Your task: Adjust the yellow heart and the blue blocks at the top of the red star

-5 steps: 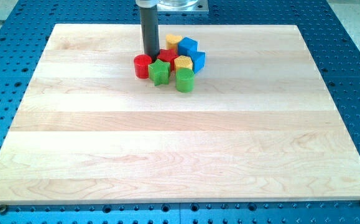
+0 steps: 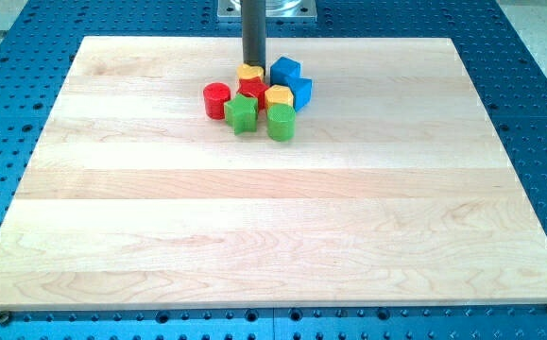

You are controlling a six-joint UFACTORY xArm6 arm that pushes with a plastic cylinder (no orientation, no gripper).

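Observation:
The blocks sit in one cluster near the view's top centre. The red star (image 2: 252, 88) is in the middle of it. The yellow heart (image 2: 248, 71) lies just above the star, touching it. One blue block (image 2: 285, 69) is up and to the right of the star, and a second blue block (image 2: 300, 90) is just below and right of the first. My tip (image 2: 253, 64) stands at the top edge of the yellow heart, left of the upper blue block, and is partly hidden by the heart.
A red cylinder (image 2: 216, 99) lies left of the cluster. A green star (image 2: 242, 112) lies below and slightly left of the red star; a green block (image 2: 281, 123) and a second yellow block (image 2: 279, 95) lie below and right of the red star. The wooden board (image 2: 254, 227) rests on a blue perforated table (image 2: 538, 94).
My tip has moved from the left of the red star, up and to the right, to the yellow heart's top. The heart has shifted left and down, onto the star's top.

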